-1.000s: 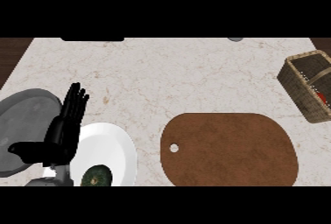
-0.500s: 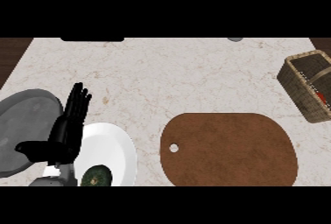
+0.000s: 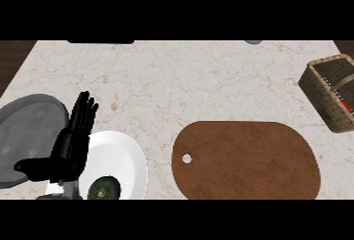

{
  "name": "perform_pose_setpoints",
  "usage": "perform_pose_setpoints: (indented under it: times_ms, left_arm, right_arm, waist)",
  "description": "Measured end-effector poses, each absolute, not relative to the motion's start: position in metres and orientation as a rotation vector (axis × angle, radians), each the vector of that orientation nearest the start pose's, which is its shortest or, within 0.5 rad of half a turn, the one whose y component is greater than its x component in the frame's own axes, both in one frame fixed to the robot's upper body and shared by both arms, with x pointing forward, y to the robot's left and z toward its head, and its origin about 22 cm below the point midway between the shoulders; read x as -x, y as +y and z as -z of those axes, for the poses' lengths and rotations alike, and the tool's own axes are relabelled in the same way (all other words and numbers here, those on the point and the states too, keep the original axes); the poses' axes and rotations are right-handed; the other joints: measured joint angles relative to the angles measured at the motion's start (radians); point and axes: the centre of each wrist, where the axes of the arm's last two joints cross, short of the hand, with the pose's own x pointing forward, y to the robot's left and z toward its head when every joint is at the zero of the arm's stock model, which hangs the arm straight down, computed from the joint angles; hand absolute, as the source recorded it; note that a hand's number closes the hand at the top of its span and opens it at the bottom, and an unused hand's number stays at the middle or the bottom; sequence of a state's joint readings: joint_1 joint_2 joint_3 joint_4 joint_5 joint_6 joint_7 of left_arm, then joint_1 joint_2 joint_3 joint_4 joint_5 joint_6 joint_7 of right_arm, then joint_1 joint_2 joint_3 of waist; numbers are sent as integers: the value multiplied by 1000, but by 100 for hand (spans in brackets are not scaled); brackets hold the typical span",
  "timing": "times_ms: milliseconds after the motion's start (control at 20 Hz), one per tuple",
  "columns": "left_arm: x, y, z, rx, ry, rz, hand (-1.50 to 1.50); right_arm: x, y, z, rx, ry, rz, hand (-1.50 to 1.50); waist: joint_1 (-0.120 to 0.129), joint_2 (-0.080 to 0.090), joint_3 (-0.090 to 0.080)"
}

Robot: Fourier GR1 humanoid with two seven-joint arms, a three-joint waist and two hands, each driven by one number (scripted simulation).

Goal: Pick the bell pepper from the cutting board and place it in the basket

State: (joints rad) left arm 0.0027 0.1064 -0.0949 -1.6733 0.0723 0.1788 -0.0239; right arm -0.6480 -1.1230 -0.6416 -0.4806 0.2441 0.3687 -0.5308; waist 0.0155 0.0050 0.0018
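Looking down at the counter (image 3: 180, 79), you have the left hand (image 3: 66, 154) at the view's lower left. It is open: the fingers (image 3: 83, 112) are straight and held together, pointing away from you toward the far edge, and the thumb (image 3: 27, 166) sticks out to the left. The hand holds nothing. It lies over the place where two plates meet, with the grey plate (image 3: 21, 126) to its left and the white plate (image 3: 131, 159) to its right, and it hides the white plate's left rim.

On the white plate, near the view's lower edge and just right of the wrist, sits a dark green round thing (image 3: 104, 187). You cannot tell from this angle what it is.

Right of the white plate and a little apart from it lies the board (image 3: 249, 159), brown and oval, with a small hole (image 3: 187, 158) near its left end.

Beyond the board's far right corner, at the view's right edge, stands the basket (image 3: 321, 91), woven, turned at an angle and partly cut off by the frame. What may be the pepper (image 3: 343, 104) shows only as a red sliver inside the basket against the frame's edge; too little is visible to be sure.

The hand is well apart from both board and basket.
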Motion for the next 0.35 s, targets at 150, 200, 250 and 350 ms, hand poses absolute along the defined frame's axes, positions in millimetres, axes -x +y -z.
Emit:
perform_pose_setpoints:
  times_ms: [150, 200, 250, 350]
  left_arm:
    - [-240, 230, -26, -69, -1686, -39, 0]
    - [-241, 229, -28, -68, -1685, -42, 0]
    - [-243, 230, -31, -69, -1685, -42, 0]
    - [-243, 230, -34, -68, -1687, -44, 0]
  right_arm:
    - [-223, -618, -254, 849, -1786, -184, -150]
    - [-215, -622, -256, 843, -1794, -183, -150]
    - [-211, -625, -260, 829, -1803, -174, -150]
    - [-200, -631, -266, 812, -1805, -150, -150]
  waist:
    - [1, 2, 1]
    - [1, 2, 1]
    - [3, 3, 1]
    - [5, 4, 2]
